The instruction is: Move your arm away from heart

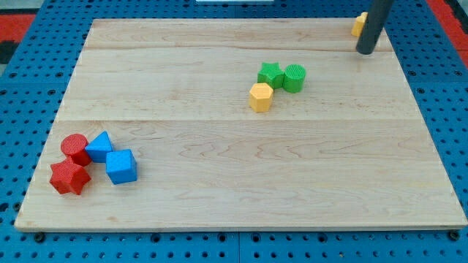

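My tip rests on the wooden board at the view's top right. A yellow block, partly hidden behind the rod so its shape cannot be made out, sits just left of and above the tip, at the board's top edge. Near the middle right lie a green star, a green cylinder and a yellow hexagon, touching one another. They are well to the left of and below the tip.
At the view's bottom left a red cylinder, a red star, a blue triangular block and a blue cube form a cluster. Blue pegboard surrounds the board.
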